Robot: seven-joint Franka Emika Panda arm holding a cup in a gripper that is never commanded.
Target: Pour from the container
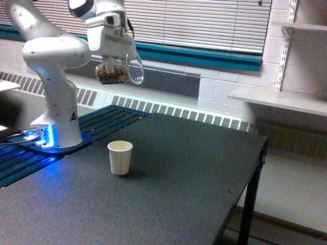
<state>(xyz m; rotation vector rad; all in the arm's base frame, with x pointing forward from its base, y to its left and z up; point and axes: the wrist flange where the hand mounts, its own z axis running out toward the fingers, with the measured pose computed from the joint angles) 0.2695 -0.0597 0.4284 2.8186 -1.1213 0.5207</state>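
The clear container (120, 70) hangs high over the table, tipped on its side with its round rim facing the exterior view's right. Brown nut-like bits lie in its lower left part. My gripper (113, 62) is shut on the container from above; its fingers are mostly hidden behind the clear wall. A small white paper cup (120, 157) stands upright on the dark table (184, 178), well below the container and about level with it left to right. Nothing is falling from the rim.
The arm's white base (56, 122) stands at the table's left on a blue-lit plate. The table's right edge (258, 168) drops off to the floor. A white shelf (278, 99) juts from the wall at the exterior view's right.
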